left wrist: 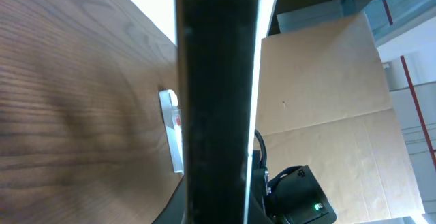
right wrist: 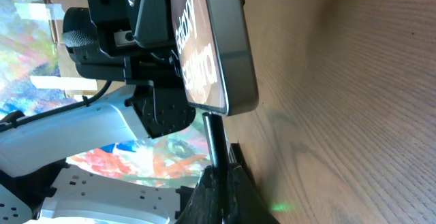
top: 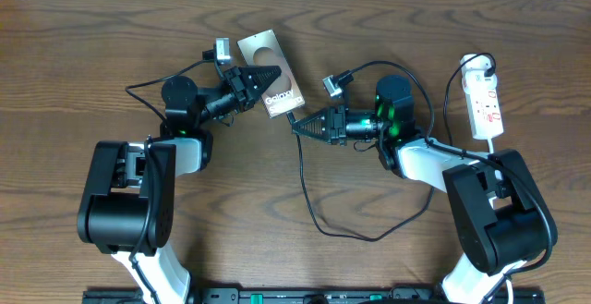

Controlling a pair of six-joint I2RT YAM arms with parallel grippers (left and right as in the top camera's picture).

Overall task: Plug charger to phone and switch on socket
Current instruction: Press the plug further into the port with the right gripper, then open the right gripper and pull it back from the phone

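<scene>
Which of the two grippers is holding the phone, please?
The left gripper: it is shut on the phone, whereas the right gripper pinches the charger by its tip at the phone's end.

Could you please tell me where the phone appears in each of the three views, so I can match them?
Overhead: the phone sits tilted, just left of top centre.
Left wrist: the phone is the dark upright band down the middle.
Right wrist: the phone is top centre, the charger at its lower edge.
Landmark: the socket, far right overhead, shows white left of the band; absent from the right wrist.
</scene>
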